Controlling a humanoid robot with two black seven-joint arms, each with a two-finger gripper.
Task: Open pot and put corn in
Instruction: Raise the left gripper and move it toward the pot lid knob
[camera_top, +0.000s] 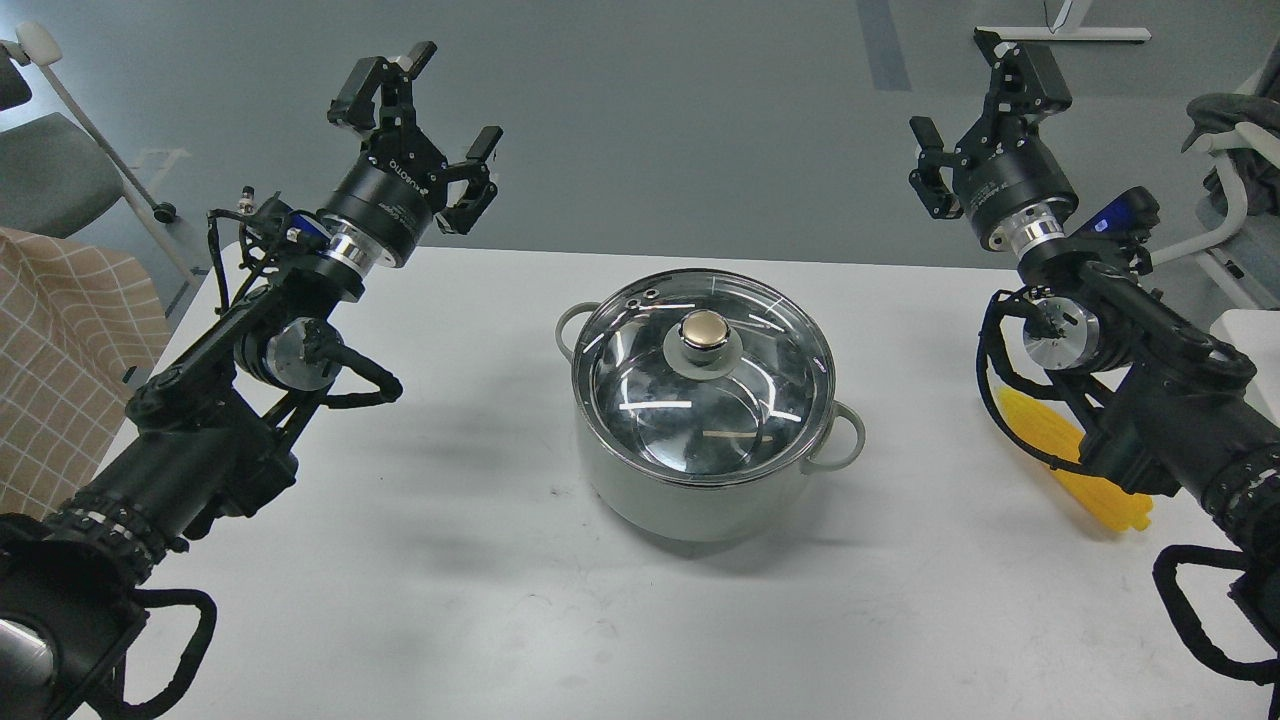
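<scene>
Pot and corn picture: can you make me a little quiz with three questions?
1. True or false: the glass lid is on the pot.
2. Where is the corn? A) inside the pot B) on the table, partly hidden by the right arm C) in the left gripper
3. Fill in: the lid's knob is ____ coloured.

Key: 1 true; 2 B; 3 gold.
</scene>
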